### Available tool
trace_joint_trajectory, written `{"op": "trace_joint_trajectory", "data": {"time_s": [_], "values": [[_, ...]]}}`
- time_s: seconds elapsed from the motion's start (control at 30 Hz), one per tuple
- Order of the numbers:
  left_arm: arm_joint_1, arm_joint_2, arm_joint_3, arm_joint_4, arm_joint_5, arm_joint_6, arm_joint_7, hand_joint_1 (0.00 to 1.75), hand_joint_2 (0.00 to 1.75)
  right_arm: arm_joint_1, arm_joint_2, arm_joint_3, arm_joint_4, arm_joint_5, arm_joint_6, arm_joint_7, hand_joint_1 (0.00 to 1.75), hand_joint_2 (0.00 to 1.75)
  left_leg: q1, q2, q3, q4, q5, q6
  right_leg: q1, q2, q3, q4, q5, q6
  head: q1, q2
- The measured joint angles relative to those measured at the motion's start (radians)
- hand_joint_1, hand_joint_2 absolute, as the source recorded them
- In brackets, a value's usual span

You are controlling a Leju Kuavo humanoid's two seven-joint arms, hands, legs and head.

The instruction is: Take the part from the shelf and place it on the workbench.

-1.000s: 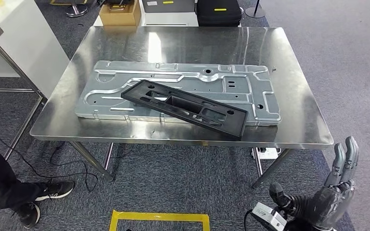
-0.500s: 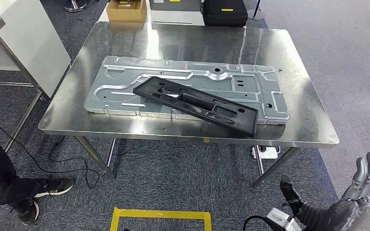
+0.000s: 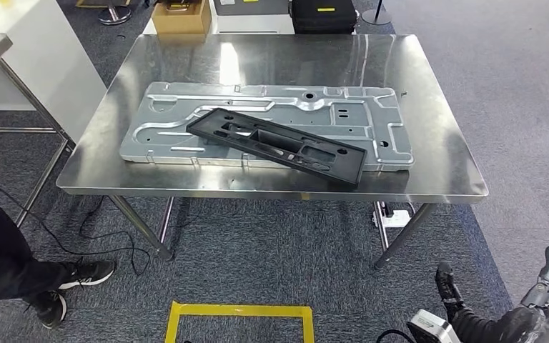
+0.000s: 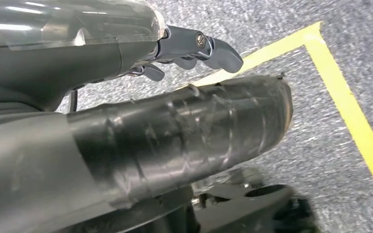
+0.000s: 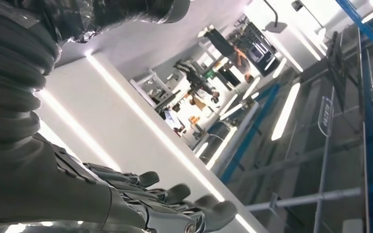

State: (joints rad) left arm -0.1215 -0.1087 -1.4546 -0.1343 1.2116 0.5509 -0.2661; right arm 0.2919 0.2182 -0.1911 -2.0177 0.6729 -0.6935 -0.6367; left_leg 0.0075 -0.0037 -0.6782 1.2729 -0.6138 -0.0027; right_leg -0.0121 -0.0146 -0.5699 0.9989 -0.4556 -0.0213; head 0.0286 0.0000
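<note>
Two parts lie stacked on the steel workbench (image 3: pixel 443 182): the black part (image 3: pixel 277 146) rests slantwise across the large grey stamped panel (image 3: pixel 186 118), and nothing grips it, so by my judgement the placing is done. Low at the near right the right hand (image 3: pixel 543 304) holds nothing, its fingers raised and slightly apart. Hanging by the robot's side, the left hand (image 4: pixel 184 51) has its fingers extended and holds nothing, above grey carpet and a yellow floor marking (image 4: pixel 349 111).
</note>
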Motion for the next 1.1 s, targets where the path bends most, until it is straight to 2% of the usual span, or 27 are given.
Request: {"op": "trace_joint_trajectory", "data": {"time_s": [0.03,0.07,0.13,0.17,0.2,0.3,0.33,0.37,0.4,0.47,0.5,0.53,0.57,0.6,0.67,0.7,0.73,0.8,0.83,0.87,0.9,0.93,0.97,1.0,1.03,1.07,1.1], "values": [[0.0,0.0,0.0,0.0,0.0,0.0,0.0,0.0,0.0,0.0,0.0,0.0,0.003,0.0,0.0,0.001,0.0,1.31,0.0,0.0,0.006,0.015,-0.005,-0.001,0.0,0.0,-0.01,0.003,0.005,0.001,0.0,0.0],[0.0,0.0,0.0,0.0,0.0,0.0,0.0,0.0,0.0,0.001,0.0,0.0,0.006,-0.001,0.0,0.003,0.0,0.87,0.001,0.0,0.035,-0.014,0.01,-0.001,0.0,-0.001,-0.02,0.008,0.01,0.003,0.0,0.0],[-0.002,0.0,0.0,0.0,0.0,0.0,0.0,0.0,0.0,0.002,0.0,0.0,0.012,-0.005,0.0,0.006,0.0,0.0,0.001,0.001,0.13,-0.154,0.054,0.004,0.0,-0.001,-0.035,0.019,0.017,0.009,0.0,0.0],[-0.004,0.0,0.0,0.0,0.0,0.0,0.0,0.0,0.0,0.003,0.0,0.0,0.014,-0.009,0.0,0.008,0.0,0.0,-0.001,0.0,0.167,-0.217,0.07,0.009,0.002,-0.001,-0.04,0.025,0.02,0.013,0.0,0.0],[-0.005,0.001,0.0,0.0,0.0,0.0,0.0,0.0,0.0,0.004,0.0,0.0,0.016,-0.012,0.0,0.008,0.0,0.0,-0.002,0.0,0.187,-0.254,0.078,0.015,0.003,-0.001,-0.044,0.029,0.023,0.018,0.001,0.0],[-0.004,0.001,0.0,0.0,0.0,0.0,0.0,0.0,0.0,0.005,0.001,-0.001,0.02,-0.023,0.0,0.008,0.0,0.0,-0.005,-0.001,0.186,-0.269,0.094,0.035,0.005,-0.001,-0.047,0.028,0.039,0.038,0.002,0.0],[-0.003,0.001,0.0,0.0,0.001,0.0,0.0,0.0,0.0,0.007,0.001,-0.001,0.021,-0.026,0.0,0.008,0.0,0.0,-0.004,0.0,0.182,-0.272,0.104,0.043,0.004,0.001,-0.051,0.032,0.033,0.044,0.002,0.0],[-0.004,0.001,0.0,0.0,0.001,0.0,0.0,0.0,0.0,0.008,0.001,-0.001,0.021,-0.029,0.0,0.007,0.0,0.0,-0.002,0.002,0.175,-0.275,0.114,0.051,0.002,0.004,-0.06,0.05,0.012,0.049,0.002,0.0],[-0.004,0.002,0.0,0.0,0.001,0.0,0.0,0.0,0.0,0.009,0.001,0.0,0.022,-0.031,0.0,0.006,0.0,0.0,0.0,0.004,0.167,-0.278,0.125,0.058,0.001,0.007,-0.075,0.087,-0.025,0.053,0.003,0.0],[-0.005,0.002,0.0,0.0,0.001,0.0,0.0,0.0,0.0,0.012,0.001,0.0,0.024,-0.034,0.0,0.005,0.0,0.0,-0.001,0.007,0.143,-0.277,0.142,0.065,-0.002,0.01,-0.113,0.208,-0.119,0.06,0.003,0.0],[-0.004,0.002,0.0,0.0,0.001,0.0,0.0,0.0,0.0,0.014,0.001,0.0,0.026,-0.035,0.0,0.004,0.0,0.0,-0.002,0.007,0.131,-0.276,0.15,0.066,-0.003,0.01,-0.123,0.262,-0.147,0.063,0.003,0.0],[-0.004,0.003,0.0,0.0,0.001,0.0,0.0,0.0,0.0,0.016,0.002,0.0,0.027,-0.037,0.0,0.004,0.0,0.0,-0.003,0.008,0.119,-0.274,0.157,0.065,-0.003,0.01,-0.12,0.291,-0.156,0.065,0.003,0.0],[-0.003,0.004,0.0,0.0,0.001,0.0,0.0,0.0,0.0,0.017,0.002,0.0,0.028,-0.038,0.0,0.003,0.0,0.0,-0.003,0.008,0.108,-0.272,0.164,0.063,-0.004,0.01,-0.098,0.282,-0.145,0.064,0.003,0.0],[-0.003,0.004,0.0,0.0,0.002,0.0,0.001,0.0,0.0,0.018,0.003,0.0,0.029,-0.04,0.0,0.002,0.0,0.0,-0.003,0.007,0.099,-0.269,0.17,0.061,-0.004,0.01,-0.056,0.232,-0.122,0.062,0.003,0.0],[-0.003,0.004,0.0,0.0,0.002,0.0,0.001,0.0,0.0,0.018,0.005,0.0,0.029,-0.041,0.0,0.002,0.0,0.0,-0.004,0.006,0.084,-0.261,0.179,0.053,0.0,0.012,0.048,0.084,-0.088,0.053,0.003,0.0],[-0.004,0.004,0.0,0.0,0.002,0.0,0.0,0.0,0.0,0.019,0.006,0.0,0.029,-0.042,0.0,0.001,0.0,0.0,-0.004,0.005,0.081,-0.259,0.184,0.048,0.003,0.013,0.082,0.031,-0.08,0.046,0.003,0.0],[-0.004,0.004,0.0,0.0,0.001,0.0,0.0,0.0,0.0,0.019,0.006,0.0,0.029,-0.042,0.0,0.0,0.0,0.0,-0.005,0.004,0.078,-0.257,0.189,0.042,0.006,0.014,0.098,0.0,-0.079,0.04,0.003,0.0],[-0.004,0.005,0.0,0.0,0.001,0.0,0.0,0.0,0.0,0.022,0.008,0.0,0.029,-0.042,0.0,-0.003,0.0,0.0,-0.006,0.004,0.075,-0.26,0.2,0.029,0.009,0.015,0.091,-0.008,-0.071,0.028,0.004,0.0],[-0.003,0.005,0.0,0.0,0.001,0.0,0.0,0.0,0.0,0.022,0.01,0.0,0.029,-0.042,0.0,-0.003,0.0,0.0,-0.005,0.003,0.071,-0.256,0.197,0.022,0.006,0.013,0.086,-0.013,-0.064,0.021,0.004,0.0],[-0.003,0.005,0.0,0.0,0.002,0.0,0.0,0.0,0.0,0.022,0.013,0.0,0.029,-0.042,0.0,-0.004,0.0,0.0,-0.005,0.003,0.063,-0.241,0.178,0.016,0.004,0.011,0.078,-0.015,-0.055,0.013,0.003,0.0],[-0.002,0.005,0.0,0.0,0.002,0.0,0.0,0.0,0.0,0.022,0.015,0.001,0.029,-0.042,0.0,-0.005,0.0,0.0,-0.004,0.002,0.05,-0.208,0.143,0.011,0.001,0.009,0.068,-0.018,-0.046,0.005,0.002,0.0],[-0.002,0.006,0.0,0.0,0.002,0.0,0.0,0.0,0.0,0.022,0.016,0.002,0.029,-0.042,0.0,-0.006,0.0,0.0,-0.002,0.002,0.032,-0.155,0.095,0.006,0.001,0.006,0.057,-0.018,-0.037,0.0,0.002,0.0],[-0.002,0.006,0.0,0.0,0.003,0.0,0.0,0.0,0.0,0.023,0.018,0.002,0.029,-0.042,0.0,-0.008,0.0,0.0,-0.001,0.002,0.013,-0.09,0.048,0.002,0.002,0.005,0.045,-0.017,-0.029,-0.003,0.001,0.0],[-0.002,0.006,0.0,0.0,0.003,0.0,0.0,0.0,0.0,0.023,0.019,0.002,0.029,-0.042,0.0,-0.009,0.0,0.0,-0.001,0.002,0.0,-0.031,0.017,-0.001,0.003,0.004,0.033,-0.015,-0.021,-0.003,0.001,0.0],[-0.002,0.006,0.0,0.0,0.003,0.0,0.0,0.0,0.0,0.024,0.021,0.003,0.029,-0.042,0.0,-0.01,0.0,0.0,-0.001,0.003,-0.002,0.008,0.006,-0.003,0.003,0.003,0.02,-0.012,-0.013,-0.003,0.001,0.0],[-0.002,0.006,0.0,0.0,0.004,0.0,-0.001,0.0,0.0,0.024,0.022,0.003,0.03,-0.042,0.0,-0.011,0.0,0.0,-0.001,0.003,0.014,0.012,0.017,-0.003,0.004,0.002,0.008,-0.008,-0.006,-0.002,0.001,0.0],[-0.002,0.007,0.0,0.0,0.004,0.0,-0.001,0.0,0.0,0.024,0.023,0.003,0.03,-0.043,0.0,-0.011,0.0,0.0,-0.001,0.003,0.048,-0.021,0.042,-0.001,0.004,0.002,-0.003,-0.003,0.0,0.001,0.0,0.0]]}}
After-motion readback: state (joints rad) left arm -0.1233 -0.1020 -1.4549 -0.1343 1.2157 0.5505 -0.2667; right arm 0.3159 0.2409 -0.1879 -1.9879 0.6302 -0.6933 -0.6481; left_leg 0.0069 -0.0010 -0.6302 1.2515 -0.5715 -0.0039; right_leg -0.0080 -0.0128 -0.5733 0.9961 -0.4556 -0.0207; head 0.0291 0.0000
